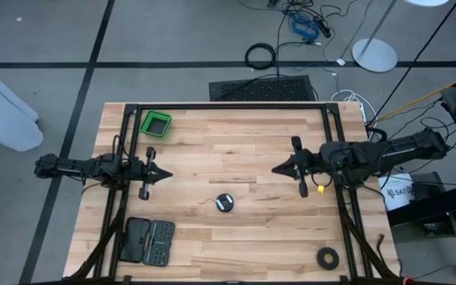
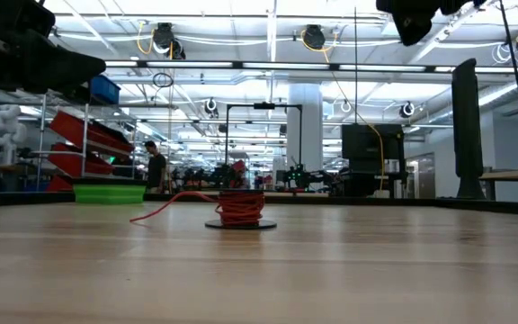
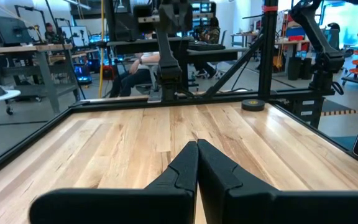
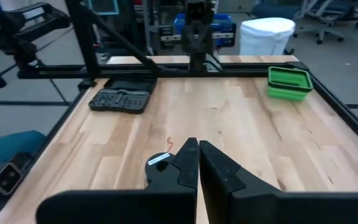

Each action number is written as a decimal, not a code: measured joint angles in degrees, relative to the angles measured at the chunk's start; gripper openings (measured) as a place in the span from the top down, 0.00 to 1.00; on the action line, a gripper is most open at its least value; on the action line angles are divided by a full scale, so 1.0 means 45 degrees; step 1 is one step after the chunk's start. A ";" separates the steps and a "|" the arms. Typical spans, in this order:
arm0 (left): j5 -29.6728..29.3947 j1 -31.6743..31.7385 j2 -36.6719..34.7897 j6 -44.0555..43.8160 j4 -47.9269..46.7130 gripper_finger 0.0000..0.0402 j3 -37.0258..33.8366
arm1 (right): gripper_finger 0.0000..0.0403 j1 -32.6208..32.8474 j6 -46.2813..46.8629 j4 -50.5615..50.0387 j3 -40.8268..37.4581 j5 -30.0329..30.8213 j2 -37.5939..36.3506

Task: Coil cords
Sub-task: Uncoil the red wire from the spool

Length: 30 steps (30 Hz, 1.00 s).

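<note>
Lying mid-surface between both raised hands — left hand (image 1: 167, 174) and right hand (image 1: 276, 168) each pressed together, holding nothing — the small round black-and-red wound cord bundle (image 1: 225, 203) looks light, soft, best pinched across its coil, not its loose tail.

On the tabletop (image 1: 236, 150) the cord bundle (image 1: 225, 203) lies near the middle, between the left tool (image 1: 167, 174) and the right tool (image 1: 276, 169). A bin (image 1: 156, 124) sits at the far left corner, a bit case (image 1: 148, 241) at the near left, a tape ring (image 1: 328, 256) at the near right.
</note>
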 joint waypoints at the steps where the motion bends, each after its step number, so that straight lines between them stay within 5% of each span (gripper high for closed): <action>1: 0.0000 0.0002 0.0000 0.0001 -0.0003 0.97 0.0000 | 1.00 0.0043 0.0051 0.0269 -0.0228 0.0209 -0.0005; 14: 0.0000 0.0003 0.0000 -0.0003 -0.0003 0.97 0.0005 | 1.00 0.1340 0.1722 0.1506 -0.1901 0.0571 0.0200; 30: -0.0176 0.0003 -0.0003 0.1666 0.0110 0.97 0.0000 | 1.00 0.2586 0.1601 0.2903 -0.1950 0.0639 0.2323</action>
